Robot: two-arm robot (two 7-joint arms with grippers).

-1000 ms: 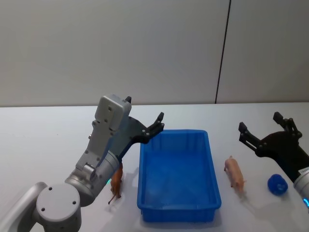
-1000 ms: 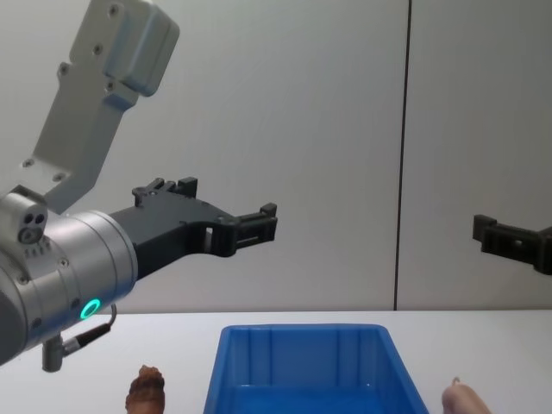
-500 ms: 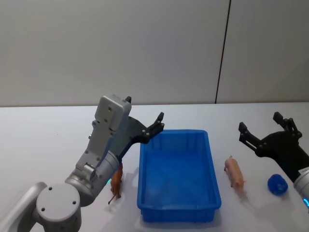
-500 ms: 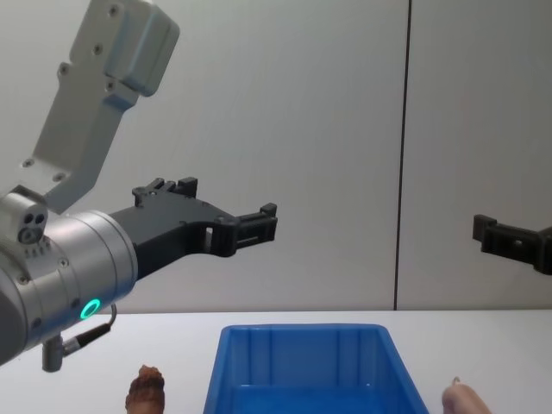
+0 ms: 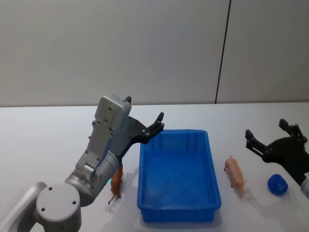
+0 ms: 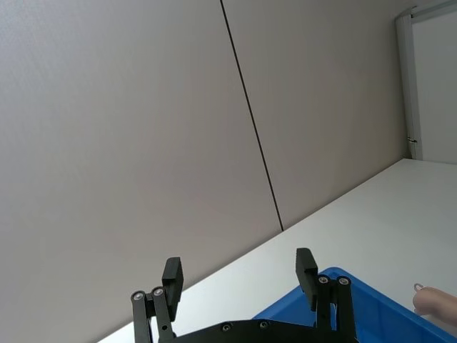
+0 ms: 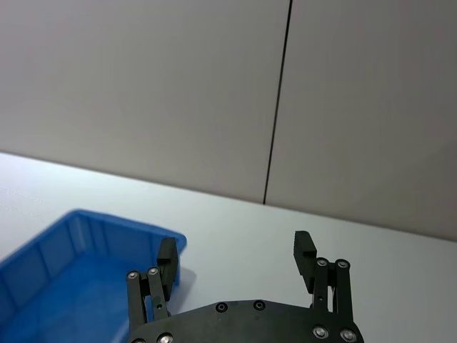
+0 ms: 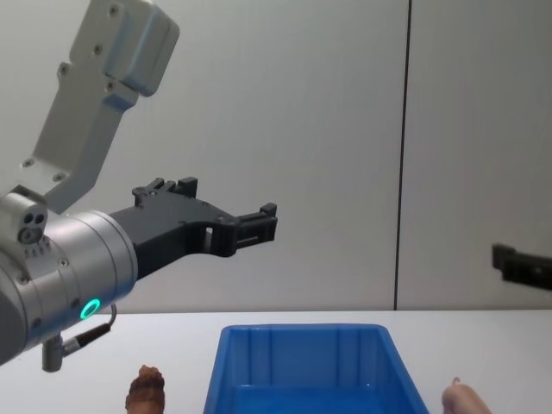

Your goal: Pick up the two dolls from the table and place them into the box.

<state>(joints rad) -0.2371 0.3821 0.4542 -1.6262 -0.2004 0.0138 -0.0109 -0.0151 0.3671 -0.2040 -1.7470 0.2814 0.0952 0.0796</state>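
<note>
**tom_t:** quick check, what are the grippers up to?

**binbot:** Both have nothing in them. The left gripper (image 6: 239,270) has its fingers spread wide with only air between them, and it's up over the far left corner of the box (image 5: 176,176). The right gripper (image 5: 267,129) is spread wide too and isn't holding anything. It's held off the table (image 5: 48,140), out to the right of the box.

**tom_t:** and the dolls?

**binbot:** Neither's in the box. The brown doll (image 5: 116,182) is on the table under the left arm, well below the left gripper and nearer the robot than its fingertips. It's just beside the box's left wall. The arm covers part of it from the head cam, and from the chest cam it looks upright. The pink doll (image 5: 234,174) is on the table between the box and the right gripper, lower than that gripper and to its left. It's near the box's right wall but not touching it.

**tom_t:** anything else out there?

**binbot:** Just a small blue round thing (image 5: 277,184) on the table, below the right gripper and right of the pink doll. Can't tell what it is.
</note>
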